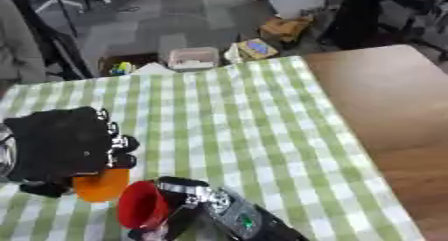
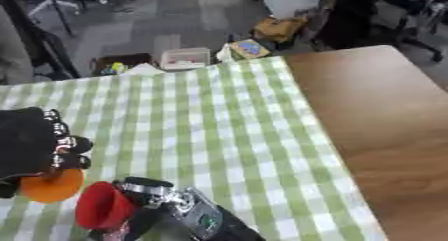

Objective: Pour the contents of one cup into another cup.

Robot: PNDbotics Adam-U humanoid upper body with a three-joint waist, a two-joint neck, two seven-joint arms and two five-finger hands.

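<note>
An orange cup (image 1: 101, 185) is held above the checked cloth at the lower left, with my left hand (image 1: 63, 145) curled round it from the side and hiding most of it. A red cup (image 1: 140, 205) is about upright, its mouth facing up. My right hand (image 1: 188, 200) is wrapped round the red cup from the right. What either cup holds is hidden.
A green-and-white checked cloth (image 1: 227, 120) covers the left of the table; bare brown wood (image 1: 394, 100) lies to the right. Beyond the far edge are a clear box (image 1: 192, 58), a yellow packet (image 1: 254, 48) and floor clutter.
</note>
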